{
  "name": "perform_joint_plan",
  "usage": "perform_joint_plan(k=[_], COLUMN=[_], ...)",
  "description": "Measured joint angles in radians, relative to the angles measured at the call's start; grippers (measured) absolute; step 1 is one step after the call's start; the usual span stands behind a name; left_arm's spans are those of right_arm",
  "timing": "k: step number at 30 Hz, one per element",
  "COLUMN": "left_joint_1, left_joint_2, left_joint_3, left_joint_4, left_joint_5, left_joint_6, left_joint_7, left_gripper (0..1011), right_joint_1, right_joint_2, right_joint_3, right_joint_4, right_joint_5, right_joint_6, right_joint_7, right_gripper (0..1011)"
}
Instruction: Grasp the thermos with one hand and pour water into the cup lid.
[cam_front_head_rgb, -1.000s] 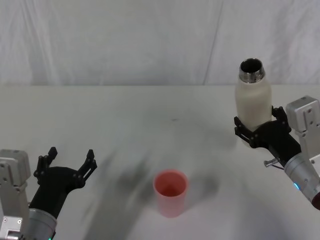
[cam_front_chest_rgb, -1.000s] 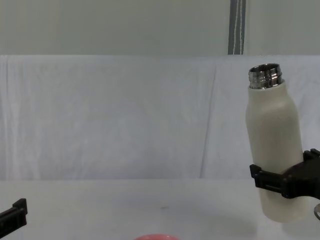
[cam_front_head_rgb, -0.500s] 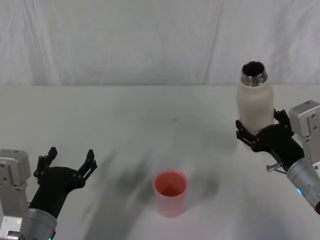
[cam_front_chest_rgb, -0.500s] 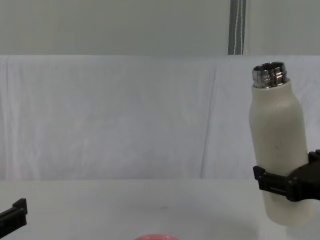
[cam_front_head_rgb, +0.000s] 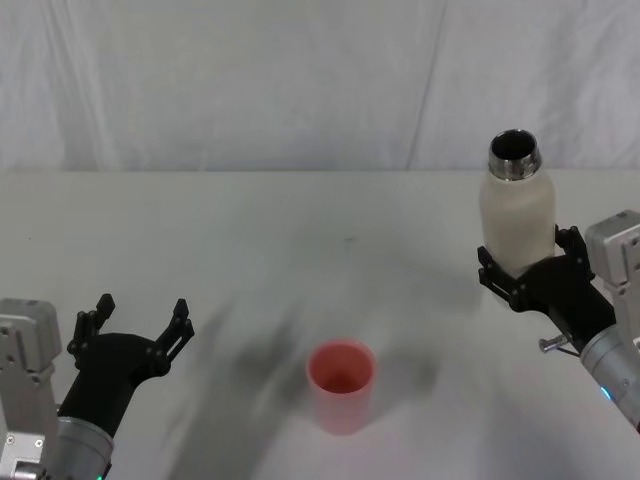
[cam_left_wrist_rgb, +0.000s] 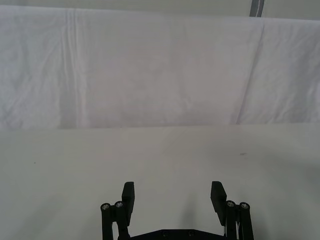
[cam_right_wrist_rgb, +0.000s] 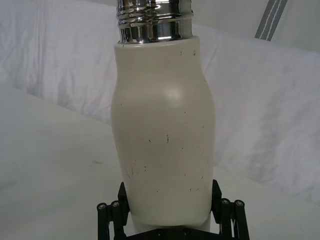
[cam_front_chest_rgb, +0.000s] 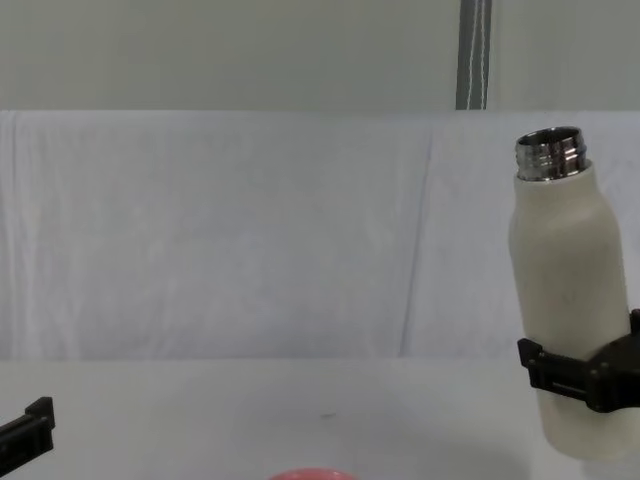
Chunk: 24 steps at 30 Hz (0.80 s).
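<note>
The thermos (cam_front_head_rgb: 516, 215) is gripped upright by the right pincer (cam_front_head_rgb: 535, 277), off right of the cup lid (cam_front_head_rgb: 340, 386). Pouring is not yet begun. The left pincer (cam_front_head_rgb: 135, 325) is parked open over the desk (cam_front_head_rgb: 250, 230).

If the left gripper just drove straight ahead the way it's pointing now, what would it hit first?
Probably nothing: the open left gripper faces bare table, then the white backdrop cloth. The cup lid seems to sit off to its right, though depth is uncertain.

No lettering to read anywhere: the thermos (cam_right_wrist_rgb: 164, 140) is plain cream with only small dark specks, and the cup lid (cam_front_head_rgb: 341, 385) is bare pink.
</note>
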Motion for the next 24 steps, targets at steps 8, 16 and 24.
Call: perform_joint_plan(k=[8, 16, 24], left_joint_1=[0.0, 0.0, 0.0], left_joint_2=[0.0, 0.0, 0.0], left_joint_3=[0.0, 0.0, 0.0], left_joint_4=[0.0, 0.0, 0.0], left_joint_5=[0.0, 0.0, 0.0], left_joint_6=[0.0, 0.0, 0.0], left_joint_7=[0.0, 0.0, 0.0], left_gripper=[1001, 1001, 1001], right_joint_1=[-0.025, -0.05, -0.079], right_joint_2=[0.008, 0.019, 0.037], right_joint_3=[0.0, 0.003, 0.001], right_joint_4=[-0.028, -0.054, -0.087], right_joint_5=[-0.025, -0.055, -0.134], right_joint_6=[0.0, 0.0, -0.006], right_joint_7=[-0.009, -0.018, -0.035], right_gripper=[953, 953, 953])
